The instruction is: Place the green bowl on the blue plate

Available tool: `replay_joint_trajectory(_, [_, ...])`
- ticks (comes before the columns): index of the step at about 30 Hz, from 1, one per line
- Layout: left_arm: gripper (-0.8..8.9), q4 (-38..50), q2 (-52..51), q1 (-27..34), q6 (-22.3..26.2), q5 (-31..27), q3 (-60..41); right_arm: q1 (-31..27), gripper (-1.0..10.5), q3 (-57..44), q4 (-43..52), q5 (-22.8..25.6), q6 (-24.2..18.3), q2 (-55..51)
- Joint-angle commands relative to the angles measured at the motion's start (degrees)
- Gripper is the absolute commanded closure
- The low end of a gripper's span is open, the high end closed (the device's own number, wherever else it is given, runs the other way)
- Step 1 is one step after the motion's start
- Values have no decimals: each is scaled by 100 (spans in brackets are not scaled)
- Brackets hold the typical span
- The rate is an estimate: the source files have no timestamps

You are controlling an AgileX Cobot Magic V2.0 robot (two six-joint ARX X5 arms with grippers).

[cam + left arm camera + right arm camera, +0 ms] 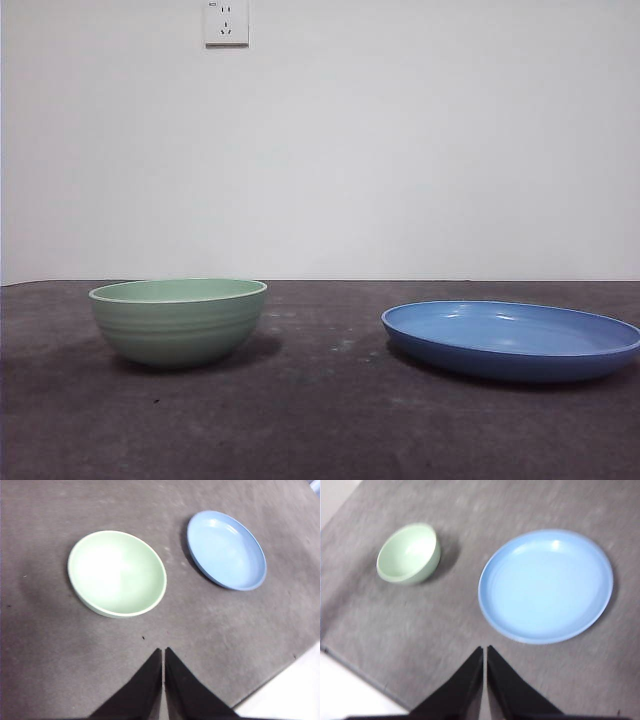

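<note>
The green bowl (178, 322) sits upright on the dark counter (320, 420), well apart from the blue plate (511, 340), while the left gripper (163, 652) and right gripper (485, 650) hang above with jaws pressed together, holding nothing.

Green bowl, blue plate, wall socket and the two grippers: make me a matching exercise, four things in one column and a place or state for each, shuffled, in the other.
Things:
1. green bowl
2. blue plate
3. wall socket
4. left gripper and right gripper

Places or states:
A. high on the white wall, behind the table
B. fingers shut, raised above the table, holding nothing
C. on the table, empty, wide and shallow
D. on the table, empty, upright, apart from the plate

Pairs: 1-D, 2-C, 3-A, 4-B
</note>
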Motion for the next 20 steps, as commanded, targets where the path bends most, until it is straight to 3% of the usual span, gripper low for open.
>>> replay_joint_trajectory(1, [804,-61,35,-90,225,37,109,107,940,101,-229,-35,-245,101])
replay_joint_trajectory(5, [802,-136,35,-116,260,35,109,205,939,101,-356,-33,-278,131])
replay_joint_trajectory(7, [756,-136,31,-116,258,35,109,210,916,101,-356,-33,-269,131])
replay_joint_trajectory(12, [495,-129,31,-116,258,35,109,210,607,101,-354,-9,-212,131])
replay_joint_trajectory(20, [491,-61,83,-118,127,33,109,210,598,101,-343,31,-212,131])
